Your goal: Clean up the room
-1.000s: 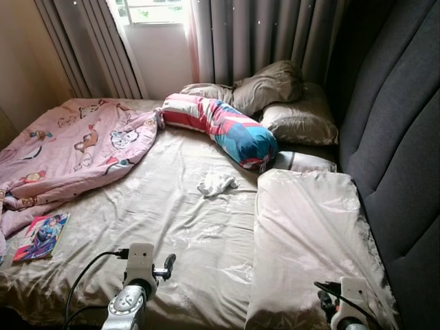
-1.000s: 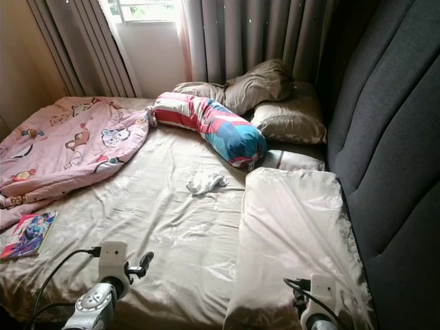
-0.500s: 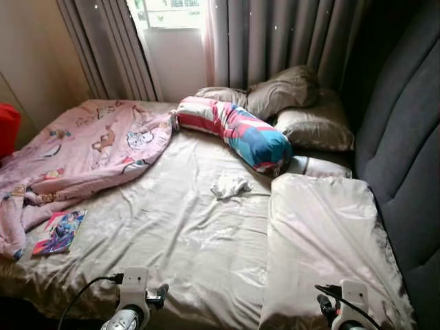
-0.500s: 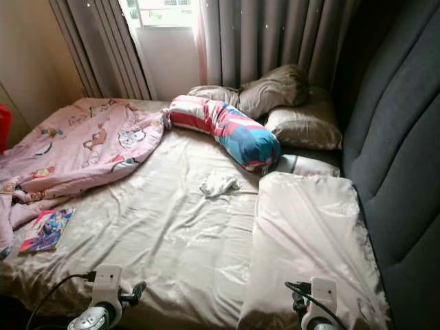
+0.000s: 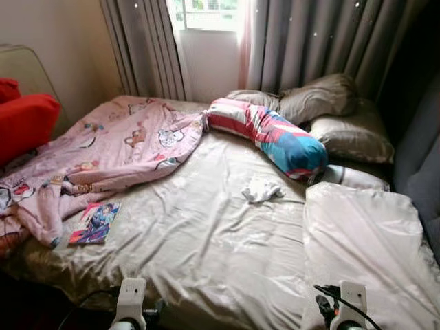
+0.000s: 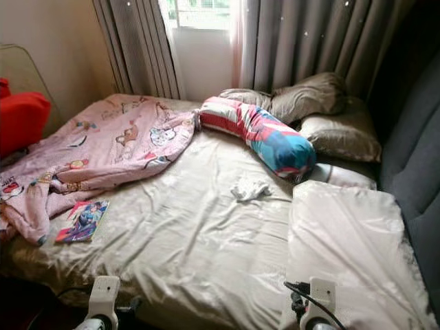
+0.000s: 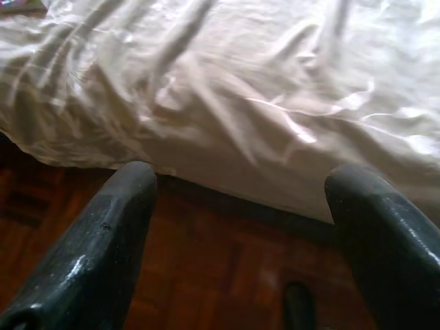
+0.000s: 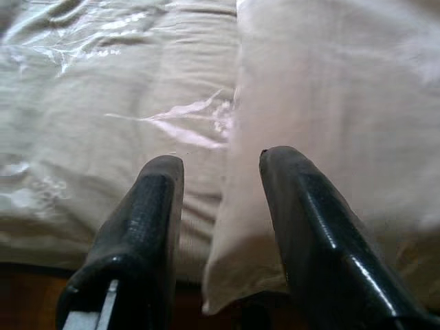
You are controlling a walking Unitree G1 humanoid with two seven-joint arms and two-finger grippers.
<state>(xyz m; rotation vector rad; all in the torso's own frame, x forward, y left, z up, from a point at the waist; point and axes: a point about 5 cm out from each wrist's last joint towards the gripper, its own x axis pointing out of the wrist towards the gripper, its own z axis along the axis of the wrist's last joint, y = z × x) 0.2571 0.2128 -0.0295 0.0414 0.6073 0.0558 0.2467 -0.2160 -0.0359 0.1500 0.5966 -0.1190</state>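
A beige satin sheet covers the bed [image 5: 206, 240]. A crumpled white cloth [image 5: 261, 190] lies in its middle. Near the left front edge lies a colourful comic book [image 5: 95, 223], beside a rumpled pink cartoon blanket [image 5: 117, 148]. A red, white and blue bolster [image 5: 271, 134] rests against brown pillows [image 5: 330, 96]. My left gripper [image 7: 240, 175] is open, high over the wooden floor [image 7: 206, 275] at the bed's front edge. My right gripper [image 8: 223, 161] is open over the front edge of a large beige pillow [image 5: 364, 240], touching nothing.
A red cushion [image 5: 24, 124] sits beyond the bed's left side, by the wall. Grey curtains [image 5: 309, 41] and a window [image 5: 206, 14] stand behind the bed. A dark padded headboard [image 6: 412, 158] runs along the right. The arms' white wrist mounts [image 5: 130, 302] [image 5: 350, 302] show at the bottom.
The camera has swung left, so the whole bed sits further right and the red cushion has come into view. My left arm has sunk lower in the picture.
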